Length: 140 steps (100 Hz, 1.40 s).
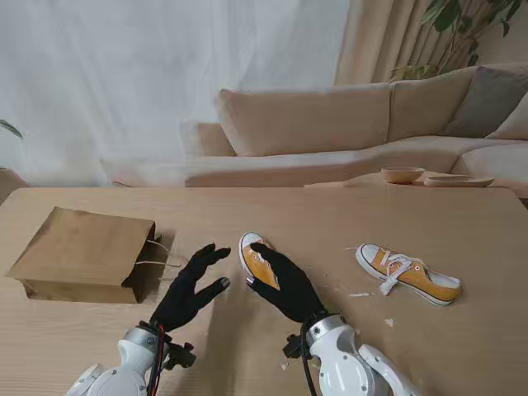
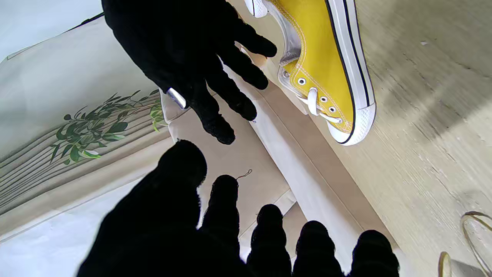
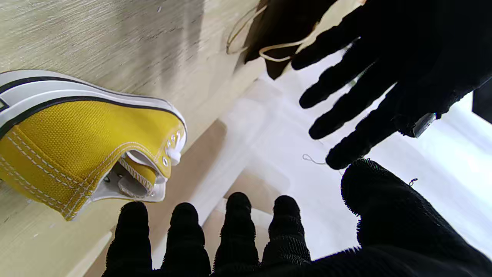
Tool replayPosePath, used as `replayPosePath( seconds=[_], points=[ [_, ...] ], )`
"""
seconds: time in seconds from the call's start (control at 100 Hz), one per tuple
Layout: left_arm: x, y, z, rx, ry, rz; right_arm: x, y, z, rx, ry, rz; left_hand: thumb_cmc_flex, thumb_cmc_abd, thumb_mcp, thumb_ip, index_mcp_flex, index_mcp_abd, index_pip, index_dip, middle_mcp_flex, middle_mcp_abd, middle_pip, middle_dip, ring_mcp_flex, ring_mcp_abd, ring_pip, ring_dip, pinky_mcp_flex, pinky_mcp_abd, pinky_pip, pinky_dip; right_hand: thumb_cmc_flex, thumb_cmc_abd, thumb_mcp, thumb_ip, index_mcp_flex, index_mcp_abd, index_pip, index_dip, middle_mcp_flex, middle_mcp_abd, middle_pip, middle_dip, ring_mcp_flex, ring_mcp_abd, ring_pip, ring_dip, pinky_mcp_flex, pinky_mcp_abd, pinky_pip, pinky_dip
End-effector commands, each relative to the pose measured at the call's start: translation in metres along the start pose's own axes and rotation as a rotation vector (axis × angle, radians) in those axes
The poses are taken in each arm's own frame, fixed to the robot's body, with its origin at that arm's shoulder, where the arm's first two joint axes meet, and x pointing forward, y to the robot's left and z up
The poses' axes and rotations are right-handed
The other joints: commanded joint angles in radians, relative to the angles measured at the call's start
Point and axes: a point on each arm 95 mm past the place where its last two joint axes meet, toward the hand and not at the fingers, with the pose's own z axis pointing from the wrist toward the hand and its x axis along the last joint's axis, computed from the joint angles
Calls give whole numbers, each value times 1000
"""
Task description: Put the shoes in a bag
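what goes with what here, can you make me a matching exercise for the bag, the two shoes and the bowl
Things:
1. paper bag
2. shoe by the right hand
3. other shoe
4. bowl

Places:
a. beyond the table's far edge, on the right
b. lying flat at the table's left
c. middle of the table, partly hidden by black fingers
d. alone on the table's right, laces loose

Pairs: 1-b, 2-c, 3-d, 4-a
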Motion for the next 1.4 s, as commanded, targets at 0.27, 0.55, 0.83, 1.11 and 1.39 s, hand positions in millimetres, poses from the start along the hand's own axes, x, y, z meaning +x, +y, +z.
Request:
replayPosePath(
  seconds=[0.27,0.55,0.83,1.11,1.39],
  points=[
    [1,1,1,-4,-2,-10,7,1,-6,-27,-9,-15,-5,18,-3,-6,-26,-39,0,-7,-23,-46,-18,-9,-18,-35,-16,-5,1,-36,-22,-21,18,3,-23,29,14,-40,8,37,-15,-45,73,37,-10,-46,45,36,24,-17,-5,46],
    [2,-1,0,1,3,-13,10,59,-50,-162,-141,-281,3,16,-1,-6,-18,-30,5,-5,-21,-41,-11,-6,-18,-34,-15,-4,1,-36,-22,-21,115,-116,268,206,120,-40,90,44,-17,-37,294,116,9,-54,187,36,95,-11,29,74],
    [2,2,0,-7,3,-5,-16,118,-107,-179,-352,-489,7,15,0,-5,-8,-15,15,0,-14,-28,4,2,-17,-32,-14,-1,1,-35,-21,-20,95,-134,308,167,125,-34,101,45,-13,-38,324,130,14,-51,242,64,110,-6,42,78],
    [5,8,2,-24,-9,2,-58,163,-135,-198,-581,-618,10,16,0,-6,-11,-16,17,2,-14,-26,10,9,-18,-31,-14,2,1,-35,-21,-20,93,-141,304,149,129,-24,118,51,-7,-29,344,137,29,-40,271,78,125,-4,56,79],
    [6,12,5,-32,-22,16,-103,192,-140,-197,-745,-627,13,16,0,-6,-11,-12,17,2,-12,-22,14,12,-17,-30,-14,4,1,-35,-21,-19,70,-173,320,133,135,-38,148,62,-20,-14,285,109,5,-46,232,59,90,-15,52,71]
  ],
)
